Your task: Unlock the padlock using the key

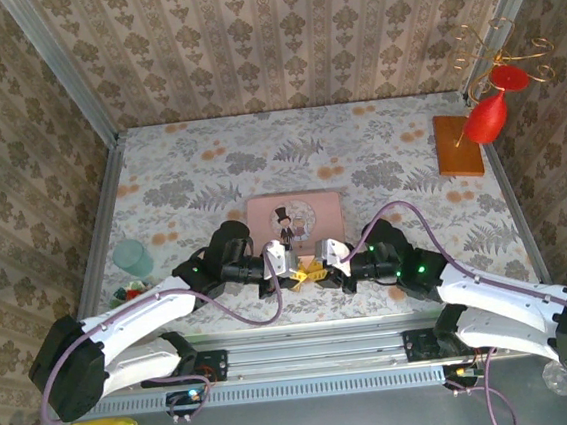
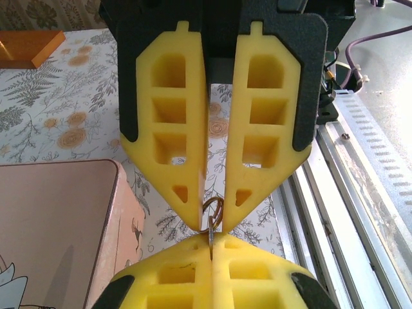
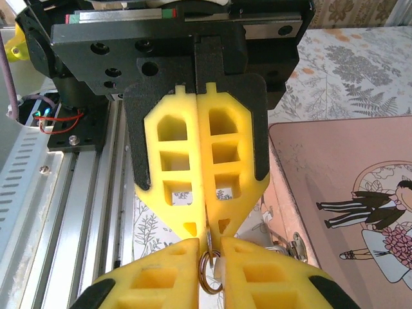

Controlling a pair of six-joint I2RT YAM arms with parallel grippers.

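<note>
Worktop (image 1: 159, 174): grey fern-and-flower print, enclosed by patterned wallpaper; aluminium rail (image 2: 360, 193) along the near edge

1. Pink rectangular tin with a cartoon couple on the lid (image 1: 293, 211): lies flat mid-worktop, just beyond both arms' tips
2. Thin silver-grey key (image 2: 211, 233) on a small brass-coloured ring (image 2: 214, 209): held off the surface between the two arms, just beside the tin's near wall and close to the rail
3. Left pincer (image 2: 212, 252): yellow fingers pressed tight together on the key's thin end
4. Right pincer (image 3: 209, 254): narrow, tips closing on the ring
5. Padlock: not plainly made out; a small silvery fitting (image 3: 286, 248) on the tin's near wall is probably its shackle or the tin's hasp

Risks, as judged:
- The ring likely pivots freely, so if the left pincer lets go the key may swing and lose its aim
- The left hold is slight, so a pull from either arm could slip the key out and drop it by the rail

Obscured:
- The key's teeth are buried in the yellow fingers, so its facing is unknown
- No brass padlock body or keyhole can be found
- The meeting point is too small to read from the top view
</note>
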